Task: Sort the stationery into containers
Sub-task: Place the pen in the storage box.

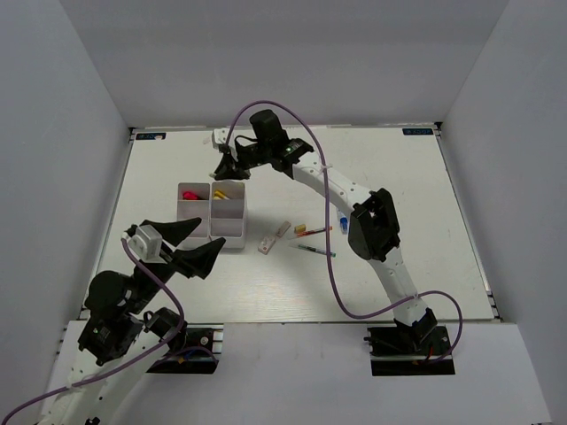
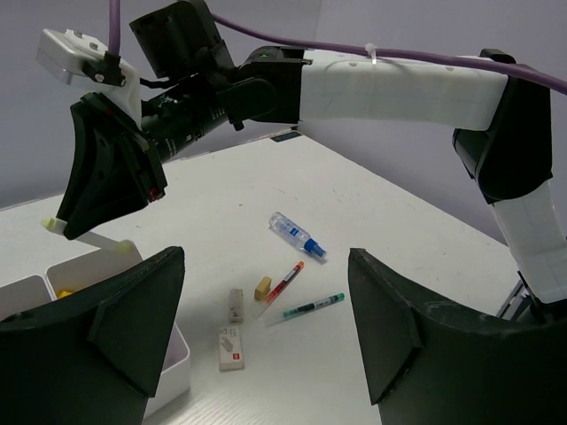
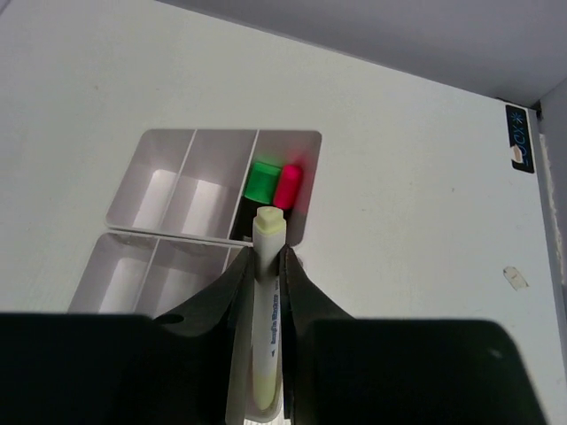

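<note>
**Right claw gripping a highlighter above the tray**

Your right claw [image 3: 268,261] is pinching a white-bodied highlighter with a pale yellow cap [image 3: 268,310]. Its jaws are just starting to open around the barrel. The claw is hanging over the far side of the white-grey plastic tray divided into compartments [image 1: 229,232]. In the right wrist view the capped end is sticking out past the fingertips. It is sitting above the compartment next to the one where a green highlighter end [image 3: 262,180] and a pink highlighter end [image 3: 288,184] are lying side by side.

Your left claw [image 1: 211,234] is standing wide open and gripping nothing. It is hovering at the tray's near edge.

The remaining stationery is lying on the white bench [image 1: 399,177], to the right of the tray:
- A white tube with a blue label and blue cap [image 2: 297,235] is lying farthest out.
- A thin red pen [image 2: 285,280] and a thin green pen [image 2: 310,307] are lying close together.
- A small tan eraser [image 2: 262,286] is sitting just beside the red pen.
- A small white eraser [image 2: 235,304] and a second white eraser with a red mark [image 2: 232,347] are lying nearest the tray.
</note>
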